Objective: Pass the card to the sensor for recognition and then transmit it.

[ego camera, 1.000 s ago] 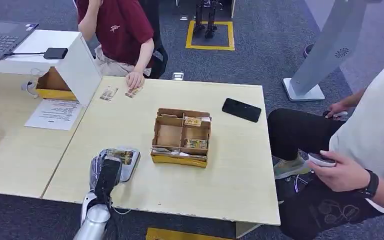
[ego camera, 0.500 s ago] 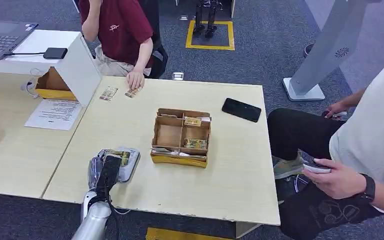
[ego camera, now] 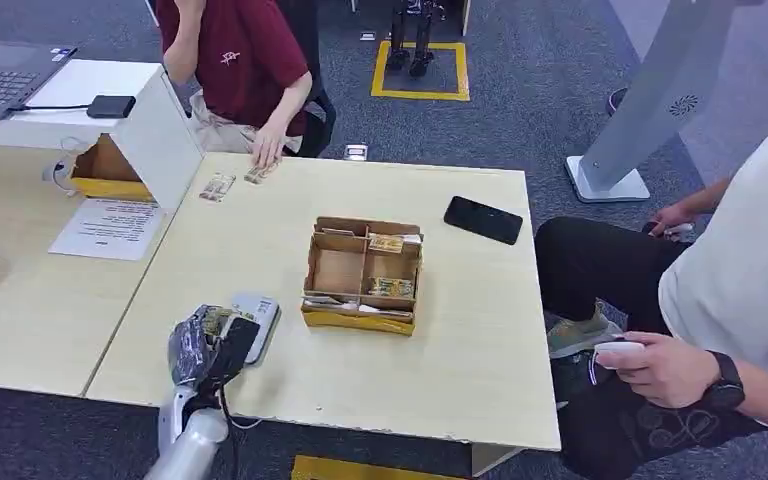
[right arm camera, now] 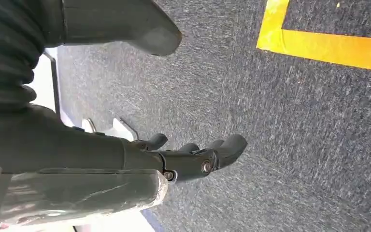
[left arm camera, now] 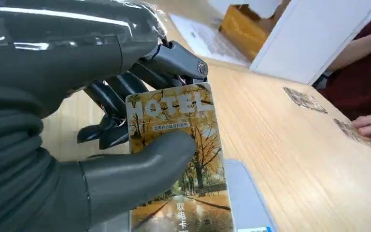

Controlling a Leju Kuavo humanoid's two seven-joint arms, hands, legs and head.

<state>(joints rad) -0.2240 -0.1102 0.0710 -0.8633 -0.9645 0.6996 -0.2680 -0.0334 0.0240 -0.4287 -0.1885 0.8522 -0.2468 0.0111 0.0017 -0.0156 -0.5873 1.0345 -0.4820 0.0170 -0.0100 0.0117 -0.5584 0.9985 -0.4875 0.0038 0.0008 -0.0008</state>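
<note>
The robot's left hand (ego camera: 208,345) hovers at the near left edge of a pale wooden table (ego camera: 460,340), thumb (left arm camera: 140,169) and dark fingers (left arm camera: 111,96) clamped on a hotel key card (left arm camera: 183,159) printed with autumn trees; the card sits directly above a flat grey sensor (ego camera: 259,318), its long axis running away from the palm and out over the sensor pad; from the wrist view the card's far end looks tilted up off the grey surface, though whether any part touches it cannot be told; the left hand is the one at the sensor, while the right hand (right arm camera: 193,159) hangs low over dark carpet, well apart from the table, fingers held open and grasping nothing; the handover that follows would likely go toward a person in a red shirt (ego camera: 235,50) seated at the far side, whose hand (ego camera: 265,148) rests by two more cards (ego camera: 218,186); a cardboard divider box (ego camera: 363,272) stands mid-table, a black phone (ego camera: 483,219) beyond it; in the head view the hand covers most of the card and part of the sensor; the card's lower edge is cut off in the wrist view; a second person (ego camera: 750,290) sits at the right, partly out of frame
</note>
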